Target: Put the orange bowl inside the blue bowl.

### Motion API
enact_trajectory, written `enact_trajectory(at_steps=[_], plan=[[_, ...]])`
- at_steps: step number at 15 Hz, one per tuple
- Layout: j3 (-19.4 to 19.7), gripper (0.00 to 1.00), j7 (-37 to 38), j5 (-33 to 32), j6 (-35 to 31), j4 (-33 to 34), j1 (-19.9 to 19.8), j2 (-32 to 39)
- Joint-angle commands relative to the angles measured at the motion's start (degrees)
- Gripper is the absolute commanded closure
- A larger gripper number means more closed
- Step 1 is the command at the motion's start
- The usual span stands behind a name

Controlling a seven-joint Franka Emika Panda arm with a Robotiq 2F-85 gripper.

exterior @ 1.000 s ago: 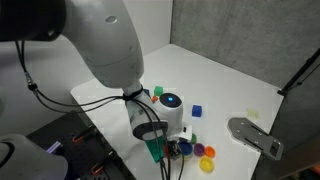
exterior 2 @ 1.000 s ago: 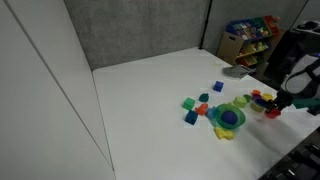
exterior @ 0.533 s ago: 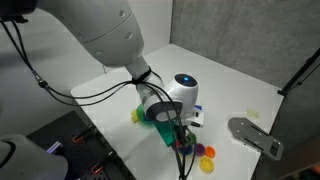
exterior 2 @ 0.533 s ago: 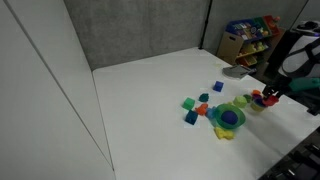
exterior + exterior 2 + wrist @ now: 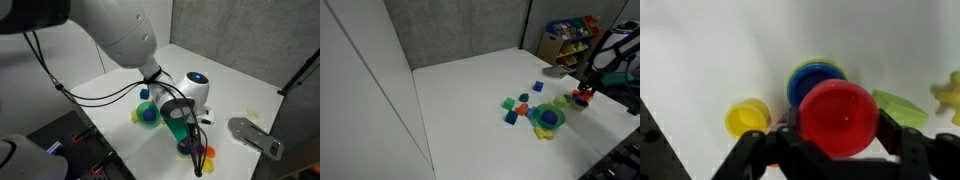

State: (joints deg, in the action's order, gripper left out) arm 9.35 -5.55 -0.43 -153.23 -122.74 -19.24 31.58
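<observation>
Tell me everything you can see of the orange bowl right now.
The orange bowl is small, round and plain, a glossy reddish-orange that looks like plastic. In the wrist view it faces the camera as a full circle. The pincer is closed on it, with dark fingers at either side of its edge. It overlaps the blue bowl behind it; whether they touch is unclear. In an exterior view it is only a small red spot.
</observation>
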Motion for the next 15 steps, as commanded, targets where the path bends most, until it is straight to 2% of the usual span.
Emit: enact_trajectory(at_steps=[1, 6, 14, 15], plan=[[0.61, 0.5, 0.81, 1.11, 1.6, 4.84, 0.19, 4.03], [0.14, 0.5, 0.32, 1.61, 1.54, 6.9, -0.28, 7.02], [0.28, 0.5, -0.25, 1.5, 0.69, 5.84, -0.44, 8.08], [0.01, 0.06, -0.55, 1.72, 0.81, 5.55, -0.73, 7.68]])
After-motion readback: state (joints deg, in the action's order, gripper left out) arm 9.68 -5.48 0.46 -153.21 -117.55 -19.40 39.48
